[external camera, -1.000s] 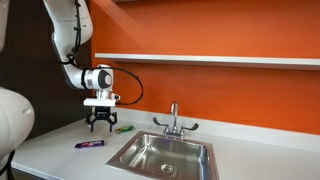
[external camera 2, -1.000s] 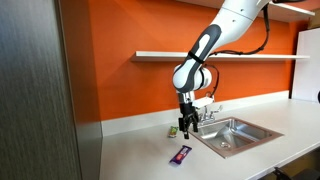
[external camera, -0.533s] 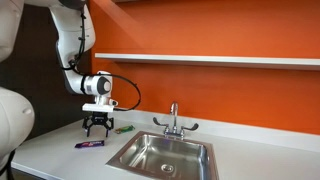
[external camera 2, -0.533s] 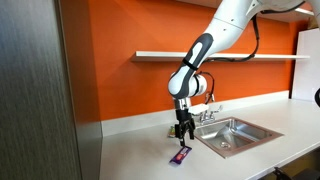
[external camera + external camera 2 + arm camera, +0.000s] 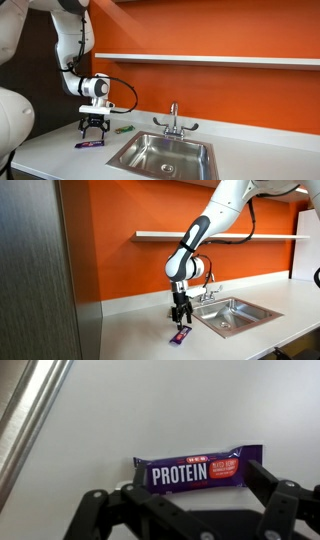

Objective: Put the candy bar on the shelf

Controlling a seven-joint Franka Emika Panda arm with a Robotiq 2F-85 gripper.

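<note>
The candy bar (image 5: 89, 144) in a purple wrapper lies flat on the white countertop, left of the sink. It also shows in an exterior view (image 5: 181, 334) and in the wrist view (image 5: 200, 469), where the wrapper reads "PROTEIN". My gripper (image 5: 93, 130) hangs open just above the bar, fingers pointing down, also in an exterior view (image 5: 180, 321). In the wrist view the two black fingers (image 5: 190, 488) stand either side of the bar, apart from it. The shelf (image 5: 210, 60) is a long white board on the orange wall, above the counter (image 5: 220, 235).
A steel sink (image 5: 165, 155) with a faucet (image 5: 173, 120) is set in the counter to the right of the bar. A small green object (image 5: 124, 129) lies near the wall. A dark grey cabinet side (image 5: 40, 270) stands at the counter's end.
My gripper has moved away from the green object toward the candy bar and come down to just above it. The bar has not moved.
</note>
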